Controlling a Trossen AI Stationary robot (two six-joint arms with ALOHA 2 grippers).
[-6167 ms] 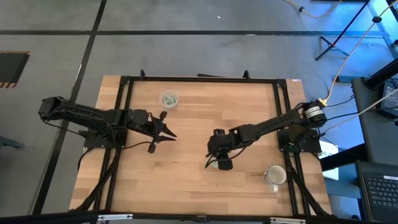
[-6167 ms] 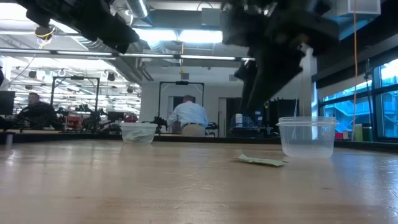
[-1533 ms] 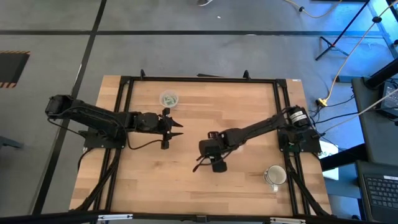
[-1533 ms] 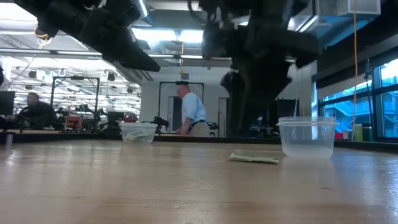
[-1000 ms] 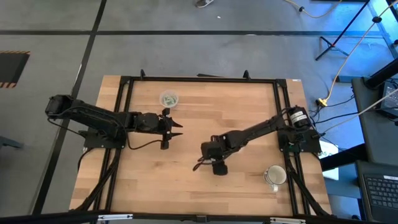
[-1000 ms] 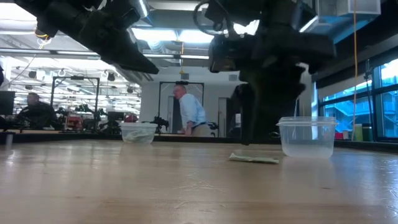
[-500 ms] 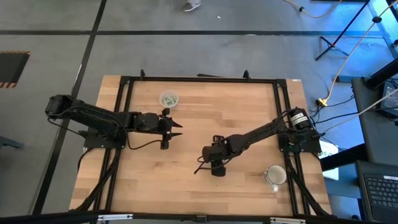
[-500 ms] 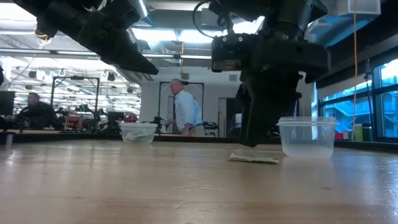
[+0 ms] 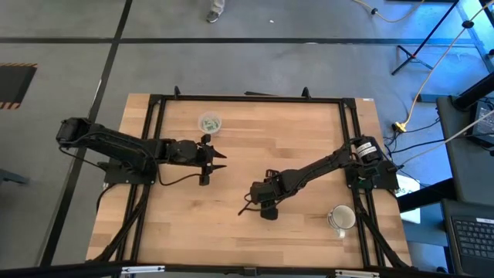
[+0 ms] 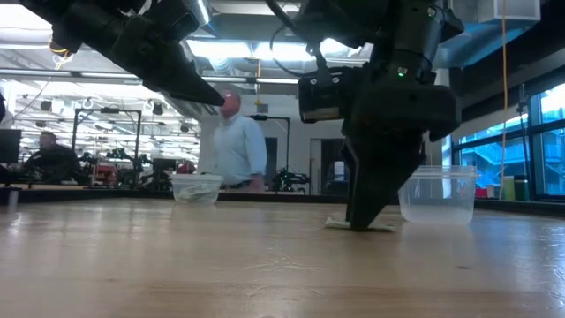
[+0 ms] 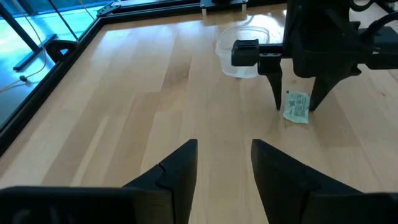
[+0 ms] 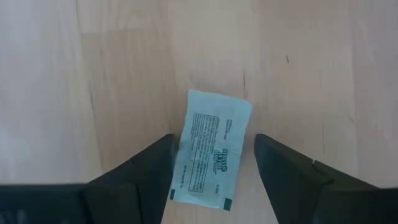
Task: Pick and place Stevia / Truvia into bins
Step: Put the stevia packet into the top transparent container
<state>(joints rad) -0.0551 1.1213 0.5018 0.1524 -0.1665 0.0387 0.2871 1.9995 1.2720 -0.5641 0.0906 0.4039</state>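
Note:
One green-and-white Truvia packet (image 12: 211, 149) lies flat on the wooden table. My right gripper (image 12: 212, 140) points down over it, open, with one finger beside each long edge of the packet (image 11: 297, 107). In the low view its fingertips reach almost to the table. A clear cup (image 10: 436, 194) stands just behind this gripper. A second clear cup (image 9: 209, 123), with green packets in it, stands at the far left. My left gripper (image 9: 218, 160) hangs open above the table's left half with nothing between its fingers.
A white mug (image 9: 342, 218) stands near the table's front right corner. A black frame (image 9: 247, 98) runs around the tabletop. Bare wood lies between the two arms. A person (image 10: 231, 146) walks in the room behind the table.
My right gripper has sunk toward the packet and rolled about its wrist, so its open fingers now stand on either side of the packet. The packet has stayed where it lay. My left gripper has sunk a little, moved sideways and opened wider.

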